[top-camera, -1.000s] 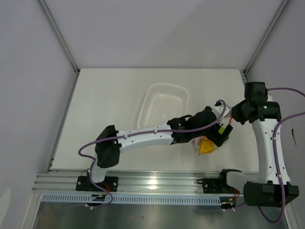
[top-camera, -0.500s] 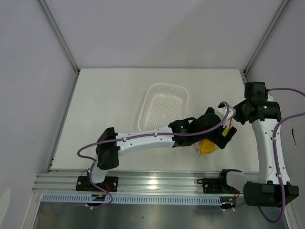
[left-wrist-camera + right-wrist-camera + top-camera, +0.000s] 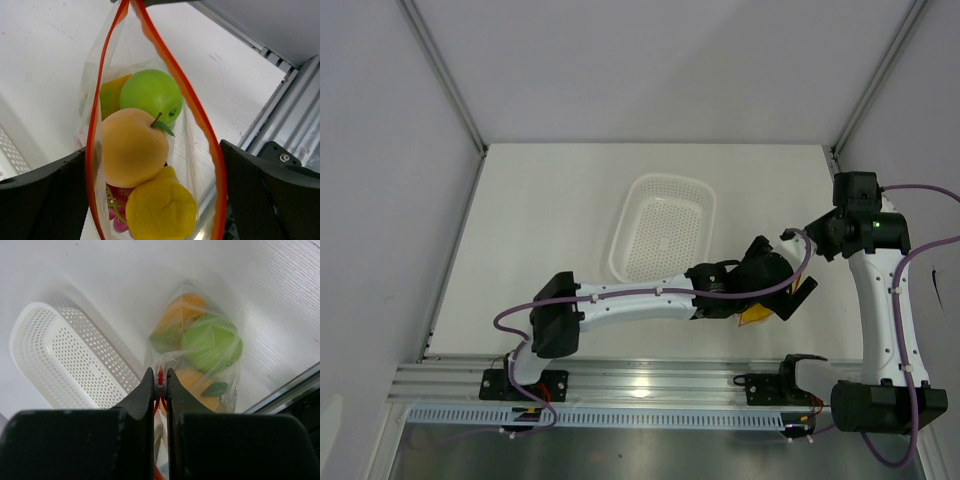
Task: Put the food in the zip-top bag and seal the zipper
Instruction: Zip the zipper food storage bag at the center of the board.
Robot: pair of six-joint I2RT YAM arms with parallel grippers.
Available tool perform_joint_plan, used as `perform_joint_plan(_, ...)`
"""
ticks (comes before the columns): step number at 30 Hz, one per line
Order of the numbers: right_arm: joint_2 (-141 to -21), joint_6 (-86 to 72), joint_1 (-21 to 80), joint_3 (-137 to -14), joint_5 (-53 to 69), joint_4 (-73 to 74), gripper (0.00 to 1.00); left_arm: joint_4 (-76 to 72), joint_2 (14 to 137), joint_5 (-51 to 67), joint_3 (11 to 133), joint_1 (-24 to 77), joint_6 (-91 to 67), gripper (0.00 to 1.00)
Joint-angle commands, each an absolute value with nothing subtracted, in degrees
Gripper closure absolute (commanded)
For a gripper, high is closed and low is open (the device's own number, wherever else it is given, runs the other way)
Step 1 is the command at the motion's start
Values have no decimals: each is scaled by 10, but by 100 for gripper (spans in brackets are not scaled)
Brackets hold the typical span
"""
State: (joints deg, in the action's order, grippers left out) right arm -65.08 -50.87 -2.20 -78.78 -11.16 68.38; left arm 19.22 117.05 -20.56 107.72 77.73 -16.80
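Observation:
The zip-top bag (image 3: 197, 165) hangs with its mouth open, and the orange-red zipper (image 3: 197, 115) forms a long loop. Inside lie the food: a green apple (image 3: 150, 95), an orange-yellow mango (image 3: 132, 147), a yellow fruit (image 3: 160, 210), red grapes (image 3: 117, 222) and an orange fruit (image 3: 111, 95). My left gripper (image 3: 152, 150) is open, one finger on each side of the bag mouth. My right gripper (image 3: 160, 380) is shut on the zipper's end above the bag (image 3: 200, 355). In the top view the left gripper (image 3: 790, 296) covers most of the bag (image 3: 753, 316), below the right gripper (image 3: 798, 240).
The white perforated basket (image 3: 665, 225) stands just left of the bag and also shows in the right wrist view (image 3: 75, 360). The metal rail at the table's near edge (image 3: 650, 380) runs close below the bag. The right arm's upright link (image 3: 885, 310) stands to the right.
My left arm has moved only a little, keeping its gripper over the bag. The right gripper has held its place on the zipper.

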Motion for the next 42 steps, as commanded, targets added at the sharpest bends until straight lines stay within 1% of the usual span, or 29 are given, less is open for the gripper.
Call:
perform_joint_plan(1, -643, -519, -21, -808, -119, 678, 100, 200, 1178, -239, 1106, 780, -161, 0)
perform_joint_plan(8, -643, -519, -21, -802, -119, 675, 100, 207, 1190, -267, 1122, 792, -142, 0)
perform_joint_plan(17, -637, -518, -21, -800, -119, 675, 100, 229, 1208, -253, 1165, 792, -136, 1)
perform_joint_plan(21, -637, -517, -21, -799, -117, 675, 100, 226, 1209, -244, 1162, 789, -132, 7)
perform_joint_plan(22, -637, -517, -22, -799, -117, 674, 100, 226, 1209, -243, 1161, 788, -133, 8)
perform_joint_plan(25, -637, -516, -22, -798, -115, 673, 100, 223, 1208, -228, 1156, 781, -133, 22)
perform_joint_plan(26, -637, -517, -22, -798, -116, 673, 100, 223, 1208, -223, 1156, 780, -133, 31)
perform_joint_plan(29, -638, -517, -22, -796, -113, 672, 100, 221, 1207, -213, 1151, 779, -133, 43)
perform_joint_plan(31, -637, -517, -23, -795, -113, 671, 100, 215, 1205, -206, 1149, 779, -132, 46)
perform_joint_plan(32, -637, -516, -23, -795, -113, 670, 100, 214, 1205, -204, 1147, 778, -132, 50)
perform_joint_plan(36, -638, -515, -24, -792, -112, 670, 100, 208, 1196, -184, 1136, 774, -132, 58)
perform_joint_plan(42, -642, -514, -25, -793, -101, 662, 100, 187, 1179, -121, 1099, 757, -141, 69)
